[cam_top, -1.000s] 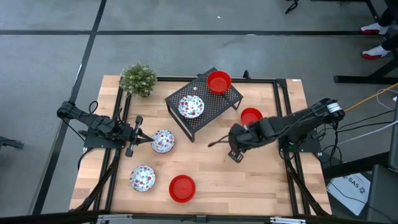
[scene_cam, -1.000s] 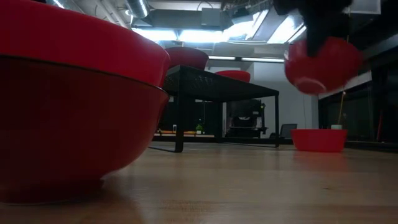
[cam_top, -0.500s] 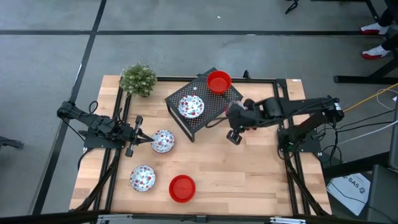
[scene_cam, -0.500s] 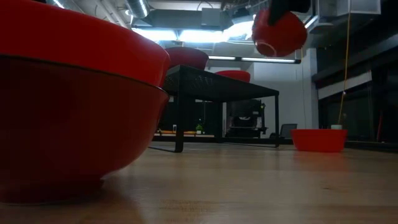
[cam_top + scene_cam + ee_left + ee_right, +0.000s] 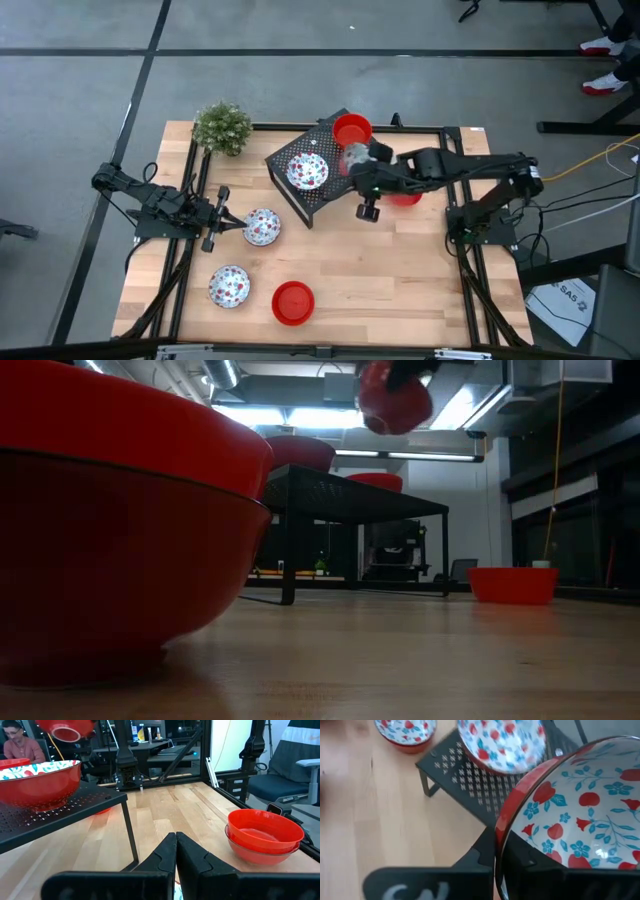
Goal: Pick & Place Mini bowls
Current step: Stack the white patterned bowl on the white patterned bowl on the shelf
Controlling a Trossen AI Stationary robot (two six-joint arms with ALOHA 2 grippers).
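Rack sat centre frame in the high view, black mesh, carrying a floral bowl and a red bowl. Right gripper hung over it, clamped on a mini bowl: floral inside in the wrist view, plain red from low, tipped sideways. Left gripper, closed and empty, waited at left.
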